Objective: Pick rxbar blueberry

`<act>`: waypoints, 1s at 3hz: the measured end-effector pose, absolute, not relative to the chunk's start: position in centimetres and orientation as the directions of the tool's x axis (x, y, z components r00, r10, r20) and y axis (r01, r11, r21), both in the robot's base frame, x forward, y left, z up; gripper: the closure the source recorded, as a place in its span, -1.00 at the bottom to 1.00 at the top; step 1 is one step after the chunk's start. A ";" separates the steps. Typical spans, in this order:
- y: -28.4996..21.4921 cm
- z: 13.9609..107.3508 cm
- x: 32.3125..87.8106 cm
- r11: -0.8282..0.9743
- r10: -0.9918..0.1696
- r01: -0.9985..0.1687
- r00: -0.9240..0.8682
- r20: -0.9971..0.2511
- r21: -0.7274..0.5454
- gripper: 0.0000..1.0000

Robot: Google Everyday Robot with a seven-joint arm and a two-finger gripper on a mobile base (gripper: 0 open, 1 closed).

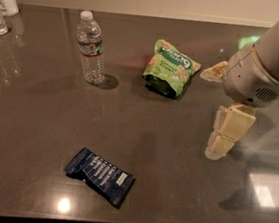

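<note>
The rxbar blueberry is a flat dark navy wrapper with rows of white text. It lies flat and slightly askew on the dark grey table, near the front edge, left of centre. My gripper hangs down from the white arm at the right side, above the table. It is well to the right of the bar and a little farther back, apart from it, with nothing in it.
A green snack bag lies at the back centre, just left of the arm. A clear water bottle stands upright at the back left. More bottles stand at the far left edge.
</note>
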State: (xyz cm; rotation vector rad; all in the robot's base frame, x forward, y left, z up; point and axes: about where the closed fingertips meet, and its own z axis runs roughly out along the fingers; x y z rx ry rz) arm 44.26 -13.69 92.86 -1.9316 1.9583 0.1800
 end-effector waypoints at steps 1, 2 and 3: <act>-10.0 91.0 43.1 -0.047 -0.901 -0.992 0.093 -0.424 -0.118 -1.00; -6.5 89.3 41.2 -0.137 -0.850 -0.987 0.163 -0.500 -0.089 -1.00; -3.2 87.7 39.5 -0.212 -0.792 -0.974 0.221 -0.569 -0.082 -1.00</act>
